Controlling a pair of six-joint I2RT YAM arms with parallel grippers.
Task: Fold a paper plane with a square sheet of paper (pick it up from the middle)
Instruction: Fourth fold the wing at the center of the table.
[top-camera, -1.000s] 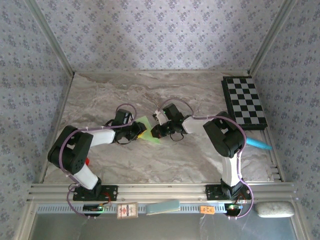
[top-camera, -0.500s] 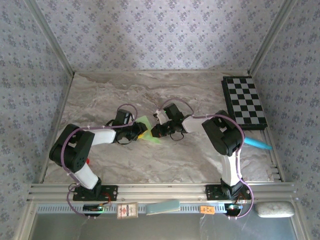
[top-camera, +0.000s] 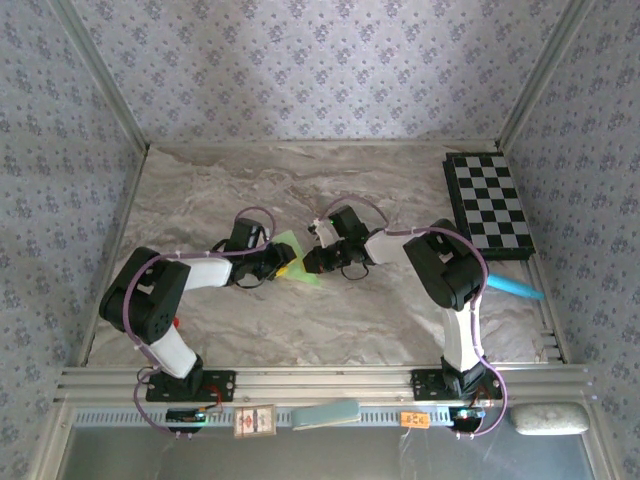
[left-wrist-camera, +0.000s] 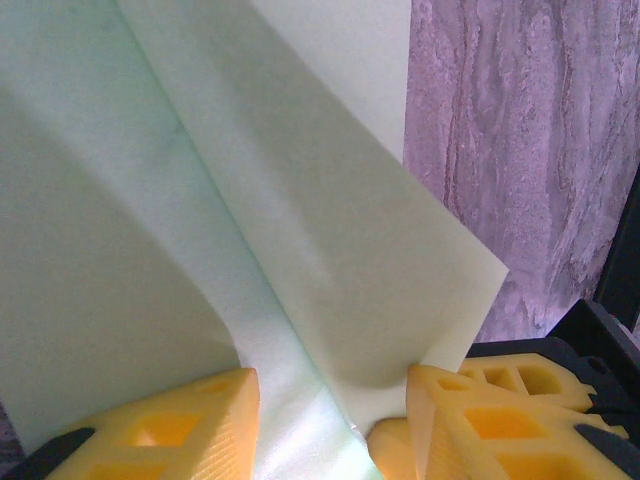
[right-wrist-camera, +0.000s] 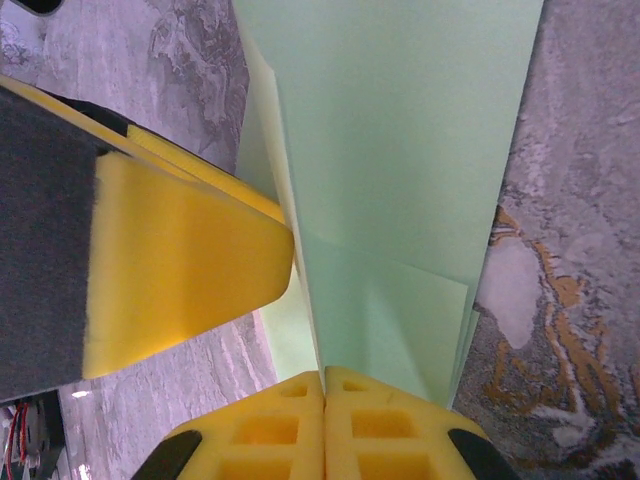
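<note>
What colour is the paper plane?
The paper plane is pale green, clearest in the right wrist view.

Grey marbled tabletop (top-camera: 300, 320) — pale floral-patterned walls (top-camera: 320, 70) on three sides, aluminium corner posts (top-camera: 100, 75) — checkerboard (top-camera: 488, 205) at right edge, soft even light

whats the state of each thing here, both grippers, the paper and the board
paper plane: folded into layers, one edge pinched
right gripper: shut on the paper plane
left gripper: open, fingers either side of a crease in the paper
checkerboard: lying flat at the far right, apart from both arms
</note>
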